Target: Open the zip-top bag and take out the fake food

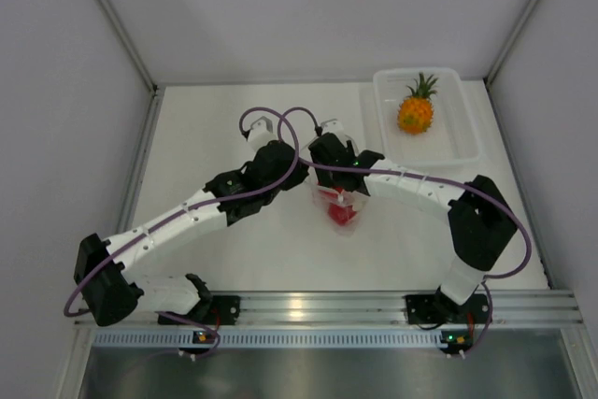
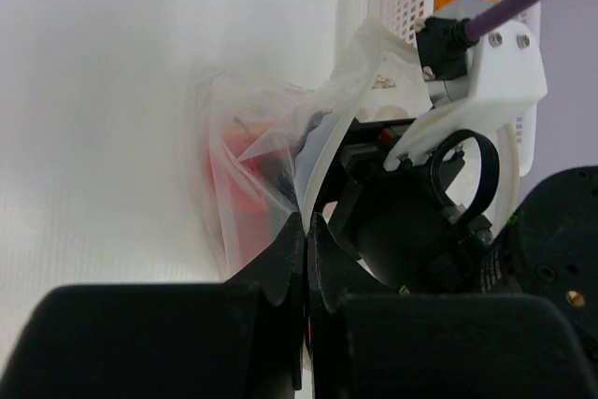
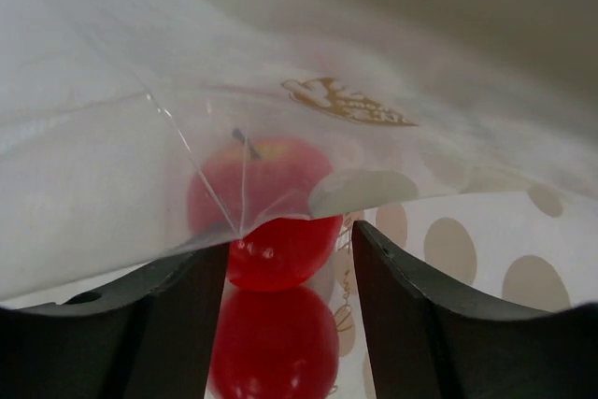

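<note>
top: zip-top bag (image 1: 343,199) holding red fruits (image 1: 342,214) mid-table (image 1: 234,254), between both wrists — toy pineapple (image 1: 416,111) in clear bin (image 1: 462,142), far right | left wrist: left gripper (image 2: 306,231) clamped on the bag's edge | right wrist: right gripper (image 3: 290,245) jaws apart, gripping nothing — red fruits between them, bag film above

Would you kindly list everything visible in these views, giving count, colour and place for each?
table: one, white, under everything
bin: one, translucent white, far right corner of the table
pineapple: one, orange-yellow with a green crown, inside the bin
zip-top bag: one, clear and crinkly, centre of the table
red fruits: at least two, glossy red, inside the zip-top bag
left gripper: one, black, shut on the zip-top bag's edge
right gripper: one, black, open, fingers either side of the red fruits
</note>
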Controlling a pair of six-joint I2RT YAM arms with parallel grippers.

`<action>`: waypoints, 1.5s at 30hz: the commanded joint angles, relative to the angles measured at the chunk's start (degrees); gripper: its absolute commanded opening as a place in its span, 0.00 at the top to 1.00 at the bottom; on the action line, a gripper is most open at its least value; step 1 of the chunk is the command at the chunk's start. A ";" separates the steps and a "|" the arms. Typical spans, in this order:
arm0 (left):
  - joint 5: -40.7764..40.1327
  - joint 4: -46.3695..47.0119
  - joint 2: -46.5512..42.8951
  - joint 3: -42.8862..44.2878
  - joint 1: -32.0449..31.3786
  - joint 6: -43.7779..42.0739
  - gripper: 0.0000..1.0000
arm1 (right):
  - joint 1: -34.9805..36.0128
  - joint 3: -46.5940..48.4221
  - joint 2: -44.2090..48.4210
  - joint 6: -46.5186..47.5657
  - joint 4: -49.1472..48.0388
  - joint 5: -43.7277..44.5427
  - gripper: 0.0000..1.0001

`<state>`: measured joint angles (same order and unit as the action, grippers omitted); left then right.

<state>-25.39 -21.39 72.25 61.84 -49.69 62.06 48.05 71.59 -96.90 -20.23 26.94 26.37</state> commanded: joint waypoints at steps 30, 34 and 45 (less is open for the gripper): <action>-5.20 1.08 5.27 0.82 -1.99 -7.22 1.00 | -1.91 -9.28 -2.07 -7.37 -11.64 -5.02 0.23; -4.85 1.08 5.18 1.08 -1.99 -7.92 1.00 | -2.00 -8.40 -1.53 -6.93 -11.56 -2.03 0.15; -4.32 1.00 4.75 1.35 -2.08 -9.33 1.00 | -2.09 -3.12 -5.32 -6.40 -11.82 -0.53 0.21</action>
<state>-28.99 -21.43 77.43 61.82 -51.37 54.39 46.35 66.26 -102.32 -27.03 17.85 24.36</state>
